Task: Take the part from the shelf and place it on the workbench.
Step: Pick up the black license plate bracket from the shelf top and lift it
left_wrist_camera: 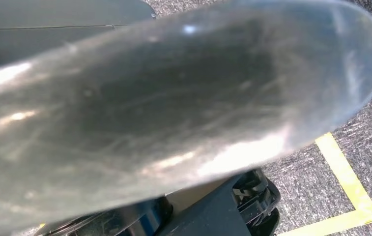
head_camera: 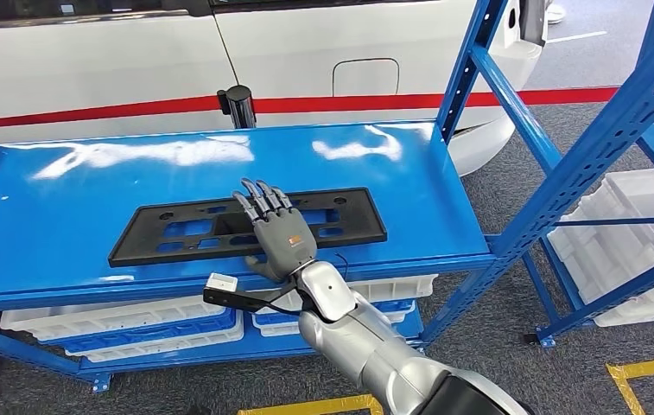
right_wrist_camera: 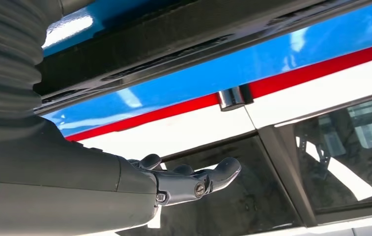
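Observation:
The part is a long flat black plate with cut-outs, lying along the front half of the blue shelf top. My right hand reaches in over the shelf's front edge above the plate's middle, its fingers stretched out and apart and pointing towards the back. In the right wrist view the plate runs as a dark band, with a gap between it and the straight fingers of the hand, which holds nothing.
A white car behind a red barrier belt stands close behind the shelf. White bins sit on the lower level. A second blue rack with white bins stands to the right. Yellow tape marks the grey floor.

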`<action>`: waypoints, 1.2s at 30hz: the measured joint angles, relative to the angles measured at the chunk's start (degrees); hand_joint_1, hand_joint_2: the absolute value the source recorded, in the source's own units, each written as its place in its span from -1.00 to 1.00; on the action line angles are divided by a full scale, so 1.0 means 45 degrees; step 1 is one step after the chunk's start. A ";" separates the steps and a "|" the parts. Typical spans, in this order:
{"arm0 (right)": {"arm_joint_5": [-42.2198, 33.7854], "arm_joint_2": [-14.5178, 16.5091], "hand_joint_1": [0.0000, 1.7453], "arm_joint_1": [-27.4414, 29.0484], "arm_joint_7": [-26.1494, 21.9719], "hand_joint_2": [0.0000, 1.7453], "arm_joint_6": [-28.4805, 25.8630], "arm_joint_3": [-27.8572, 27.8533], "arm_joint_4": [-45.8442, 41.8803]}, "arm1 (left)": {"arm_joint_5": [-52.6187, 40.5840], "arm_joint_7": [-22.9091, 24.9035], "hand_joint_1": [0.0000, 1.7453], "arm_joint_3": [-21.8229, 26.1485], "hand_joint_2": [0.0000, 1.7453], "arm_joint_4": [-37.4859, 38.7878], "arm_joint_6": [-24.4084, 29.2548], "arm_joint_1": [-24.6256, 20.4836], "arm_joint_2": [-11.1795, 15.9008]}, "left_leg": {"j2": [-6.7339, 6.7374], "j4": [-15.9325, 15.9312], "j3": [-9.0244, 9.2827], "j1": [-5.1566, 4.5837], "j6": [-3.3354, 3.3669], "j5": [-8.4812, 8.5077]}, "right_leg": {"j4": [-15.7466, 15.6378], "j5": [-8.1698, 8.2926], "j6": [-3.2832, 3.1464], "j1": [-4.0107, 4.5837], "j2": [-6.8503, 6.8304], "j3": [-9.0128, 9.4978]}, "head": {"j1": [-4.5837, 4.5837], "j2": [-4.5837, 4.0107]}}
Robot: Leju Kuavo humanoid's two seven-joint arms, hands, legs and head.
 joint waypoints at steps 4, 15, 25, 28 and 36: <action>0.0234 -0.0003 -1.00 -0.0006 0.0157 1.00 -0.0051 -0.0202 0.0135 | -0.0018 0.0004 -1.00 -0.0072 -1.00 0.0000 -0.0002 -0.0012 -0.0007 | 0.0002 0.0000 -0.0001 0.0000 0.0000 0.0000 | 0.0000 0.0000 0.0000 0.0000 0.0000 -0.0001 | -0.0001 -0.0001; 0.2695 -0.0029 -1.00 -0.0097 0.1700 1.00 -0.0063 -0.0554 0.0398 | -0.0106 0.0028 -1.00 -0.0132 -1.00 0.0000 -0.0063 -0.0064 -0.0030 | 0.0001 0.0000 -0.0001 0.0000 0.0000 0.0000 | 0.0000 0.0000 0.0000 0.0000 0.0000 -0.0001 | 0.0000 -0.0001; 0.4736 -0.0040 -0.99 -0.0573 0.3152 1.00 0.0178 -0.0545 0.1045 | -0.0279 0.0141 -1.00 -0.0210 -1.00 0.0000 -0.0166 -0.0266 -0.0090 | 0.0001 0.0001 -0.0002 -0.0001 0.0000 0.0002 | 0.0000 0.0003 0.0001 0.0000 0.0000 0.0002 | 0.0000 -0.0001; 0.4761 -0.0040 -0.98 -0.0588 0.3173 1.00 0.0199 -0.0545 0.1059 | -0.0281 0.0145 -1.00 -0.0215 -1.00 0.0000 -0.0168 -0.0270 -0.0091 | 0.0001 0.0001 -0.0002 -0.0001 0.0000 0.0002 | 0.0000 0.0003 0.0001 0.0000 0.0000 0.0002 | 0.0000 -0.0001; 0.5612 -0.0039 0.56 -0.0875 0.3678 1.00 0.0697 -0.0430 0.1362 | -0.0318 0.0176 -1.00 -0.0334 -1.00 0.0000 -0.0188 -0.0324 -0.0106 | 0.0002 0.0001 0.0000 0.0000 0.0000 0.0002 | 0.0000 0.0004 0.0001 0.0000 0.0000 0.0002 | -0.0002 -0.0001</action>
